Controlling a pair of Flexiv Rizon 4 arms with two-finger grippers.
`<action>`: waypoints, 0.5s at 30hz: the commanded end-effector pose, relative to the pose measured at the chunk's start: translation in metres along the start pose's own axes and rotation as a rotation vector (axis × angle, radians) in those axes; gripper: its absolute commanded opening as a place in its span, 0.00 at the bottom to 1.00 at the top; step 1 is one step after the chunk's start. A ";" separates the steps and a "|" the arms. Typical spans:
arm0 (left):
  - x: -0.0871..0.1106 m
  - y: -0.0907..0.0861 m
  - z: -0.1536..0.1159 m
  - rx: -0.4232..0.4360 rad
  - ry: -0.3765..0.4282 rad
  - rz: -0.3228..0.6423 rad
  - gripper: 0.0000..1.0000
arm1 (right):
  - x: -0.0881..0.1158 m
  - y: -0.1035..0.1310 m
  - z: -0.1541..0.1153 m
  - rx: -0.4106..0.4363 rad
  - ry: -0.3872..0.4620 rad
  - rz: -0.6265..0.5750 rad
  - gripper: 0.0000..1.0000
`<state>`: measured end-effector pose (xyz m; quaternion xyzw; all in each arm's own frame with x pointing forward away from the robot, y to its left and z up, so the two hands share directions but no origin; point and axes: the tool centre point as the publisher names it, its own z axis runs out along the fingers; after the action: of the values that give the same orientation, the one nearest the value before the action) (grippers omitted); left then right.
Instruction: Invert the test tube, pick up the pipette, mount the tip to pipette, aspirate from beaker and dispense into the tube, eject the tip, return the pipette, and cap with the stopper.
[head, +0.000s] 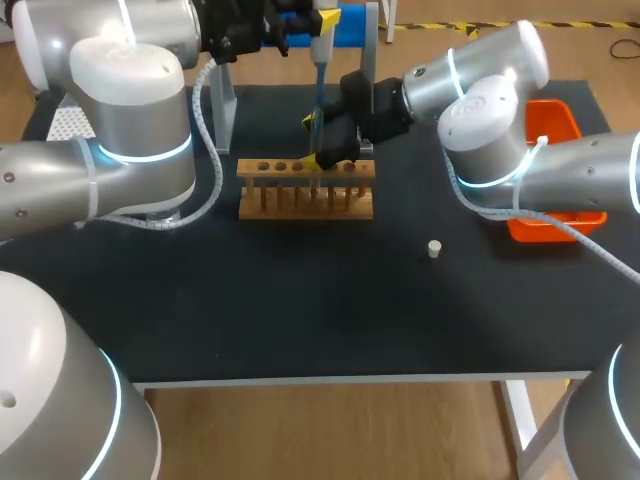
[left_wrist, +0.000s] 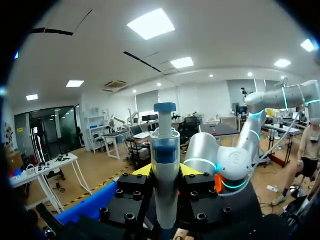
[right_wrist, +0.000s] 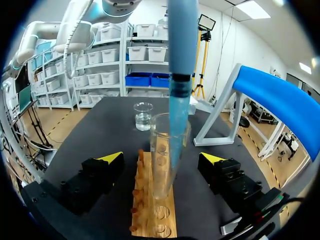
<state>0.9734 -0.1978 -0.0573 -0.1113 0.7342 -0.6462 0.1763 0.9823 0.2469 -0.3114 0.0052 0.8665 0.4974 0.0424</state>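
Your left gripper (left_wrist: 166, 171) was clamped on the pipette (left_wrist: 165, 150), held upright with its blue tip down inside the mouth of the test tube (right_wrist: 166, 160). The tube stood in the wooden rack (right_wrist: 150, 215) on the bench (right_wrist: 100, 135). Your right gripper (right_wrist: 161, 158) stood open, its fingers either side of the tube without touching. Dispensing well likely meant holding the pipette vertical and centred, clear of the glass, and pressing slowly.
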 end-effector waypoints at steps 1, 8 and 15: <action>-0.001 -0.005 0.000 -0.002 -0.007 0.003 0.00 | -0.001 0.000 -0.001 0.003 0.004 0.001 1.00; -0.005 -0.012 -0.001 -0.007 -0.009 0.019 0.00 | -0.001 0.000 -0.001 0.003 0.004 0.001 1.00; -0.005 -0.020 -0.001 -0.013 -0.007 0.032 0.00 | -0.001 0.000 -0.001 0.003 0.004 0.001 1.00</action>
<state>0.9752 -0.1975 -0.0409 -0.1035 0.7360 -0.6413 0.1906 0.9823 0.2469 -0.3114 0.0051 0.8665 0.4973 0.0425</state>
